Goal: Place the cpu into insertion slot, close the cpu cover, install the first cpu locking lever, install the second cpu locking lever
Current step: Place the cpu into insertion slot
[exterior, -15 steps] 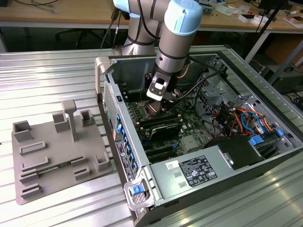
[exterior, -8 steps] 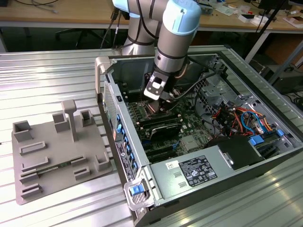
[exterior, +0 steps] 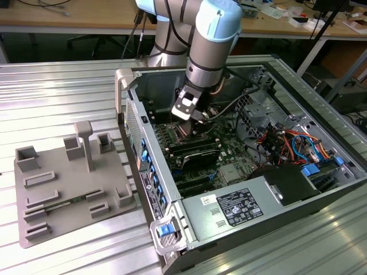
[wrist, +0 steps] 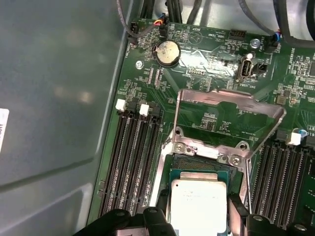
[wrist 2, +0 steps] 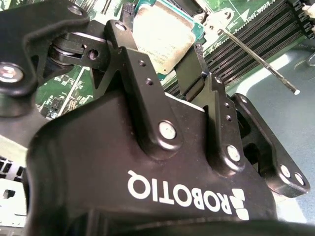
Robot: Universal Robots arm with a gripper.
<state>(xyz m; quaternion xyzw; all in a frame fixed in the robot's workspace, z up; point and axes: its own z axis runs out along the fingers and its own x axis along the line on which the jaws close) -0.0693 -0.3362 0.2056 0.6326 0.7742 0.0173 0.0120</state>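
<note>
The cpu [wrist: 199,199] lies silver top up at the insertion slot [wrist: 194,164]; I cannot tell if it is fully seated. The gripper [wrist: 197,214] grips it, one finger [wrist 2: 189,69] against each side. Just beyond, the cpu cover [wrist: 199,96] stands raised. In the exterior view, the arm [exterior: 212,34] reaches from upper middle into the open case [exterior: 140,143].

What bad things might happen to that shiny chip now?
1. The cpu, which the end effector seems to grip at the insertion slot, may settle crooked and bend the slot's contacts.
2. The cpu cover stands raised close by, so the arm might knock it.
</note>
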